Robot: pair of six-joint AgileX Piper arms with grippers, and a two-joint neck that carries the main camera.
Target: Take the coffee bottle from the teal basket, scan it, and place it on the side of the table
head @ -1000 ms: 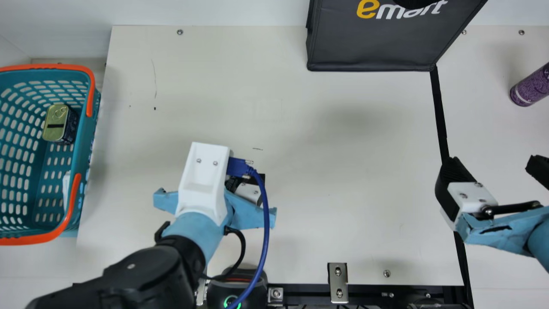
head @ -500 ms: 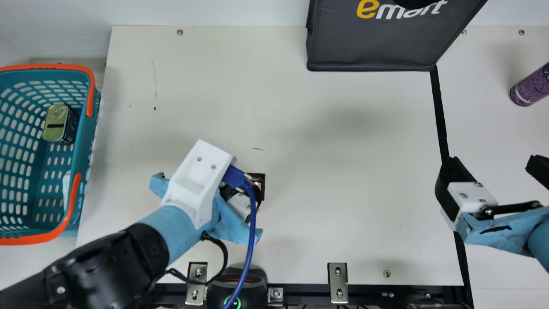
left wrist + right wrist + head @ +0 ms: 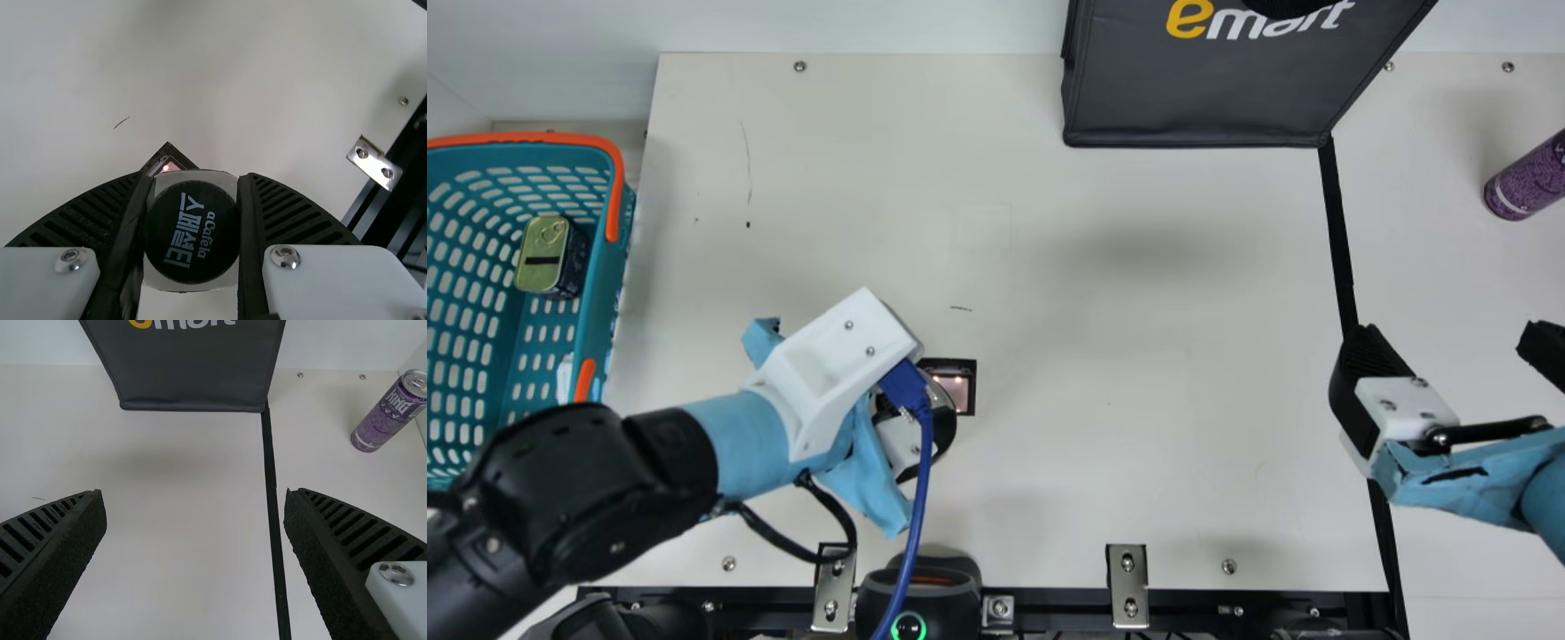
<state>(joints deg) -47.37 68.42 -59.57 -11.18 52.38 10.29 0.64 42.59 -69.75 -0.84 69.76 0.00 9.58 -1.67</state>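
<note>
The coffee bottle (image 3: 192, 230) is gripped by its sides between the fingers of the left gripper (image 3: 898, 440), which are parted only by its width. Just beside those fingers, the lit scanner window (image 3: 953, 393) is partly covered by the bottle in the left wrist view. The fingers of the right gripper (image 3: 1451, 333) are spread wide, with nothing held. Beyond them, the dark bag (image 3: 1200, 89) and purple can (image 3: 1522, 182) are seen. Well apart from the left fingers, a tin (image 3: 543, 253) is held by the teal basket (image 3: 607, 267).
</note>
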